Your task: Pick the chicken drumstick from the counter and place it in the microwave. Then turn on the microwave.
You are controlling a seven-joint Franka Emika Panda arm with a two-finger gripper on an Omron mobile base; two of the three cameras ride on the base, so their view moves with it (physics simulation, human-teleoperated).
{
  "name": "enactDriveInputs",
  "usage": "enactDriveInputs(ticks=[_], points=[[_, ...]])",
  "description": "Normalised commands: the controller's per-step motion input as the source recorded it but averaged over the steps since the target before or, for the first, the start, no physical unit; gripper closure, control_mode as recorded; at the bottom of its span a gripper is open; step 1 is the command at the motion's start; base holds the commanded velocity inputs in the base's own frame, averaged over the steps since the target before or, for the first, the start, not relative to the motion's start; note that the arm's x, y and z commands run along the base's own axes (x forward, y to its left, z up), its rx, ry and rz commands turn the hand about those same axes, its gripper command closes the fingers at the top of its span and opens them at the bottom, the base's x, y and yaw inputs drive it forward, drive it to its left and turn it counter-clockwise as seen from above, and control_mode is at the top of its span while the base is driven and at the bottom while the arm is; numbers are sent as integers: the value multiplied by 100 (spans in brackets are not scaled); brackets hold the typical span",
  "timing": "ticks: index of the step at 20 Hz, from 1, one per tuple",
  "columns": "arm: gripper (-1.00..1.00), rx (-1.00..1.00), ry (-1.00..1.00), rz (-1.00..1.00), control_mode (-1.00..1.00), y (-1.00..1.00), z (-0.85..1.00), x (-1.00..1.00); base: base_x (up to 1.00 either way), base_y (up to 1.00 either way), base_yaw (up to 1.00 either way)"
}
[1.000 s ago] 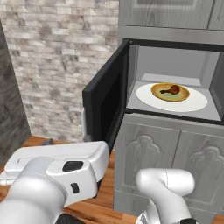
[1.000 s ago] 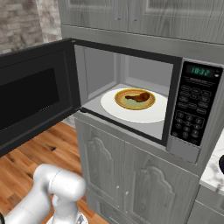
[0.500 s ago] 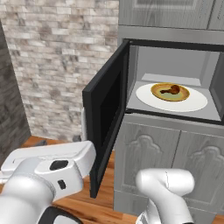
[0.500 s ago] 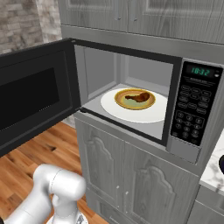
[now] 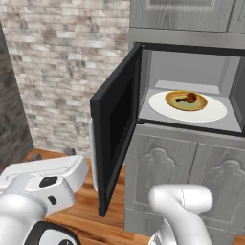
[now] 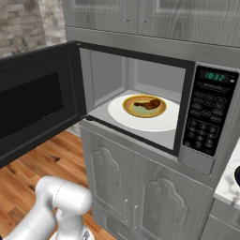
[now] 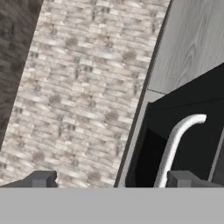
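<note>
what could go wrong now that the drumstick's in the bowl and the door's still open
The black windowed microwave door stands wide open, so the start button on the keypad may do nothing until it is shut. The open gripper sits beside the curved white door handle; a glancing push could slip off. A hard slam might jolt the reddish-brown chicken drumstick in its yellow-brown bowl.

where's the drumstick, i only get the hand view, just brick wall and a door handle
Observer: The drumstick lies in a yellow-brown bowl on the white turntable inside the microwave.
Operator: is the door shut
Observer: No, the door stands wide open, swung out to the left.
Operator: anything on the display
Observer: The display shows green digits above the keypad.
</note>
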Motion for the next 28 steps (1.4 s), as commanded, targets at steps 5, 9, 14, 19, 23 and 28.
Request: enactDriveInputs(ticks=[5,9,14,19,23,28], points=[[-100,0,0,0,-100,16,-7,34,0,0,0],[-100,0,0,0,-100,15,-2,32,0,0,0],[-100,0,0,0,-100,8,-1,32,0,0,0],[-100,0,0,0,-100,1,-2,34,0,0,0],[-100,0,0,0,-100,0,-1,28,0,0,0],[-100,0,0,0,-100,0,-12,14,0,0,0]])
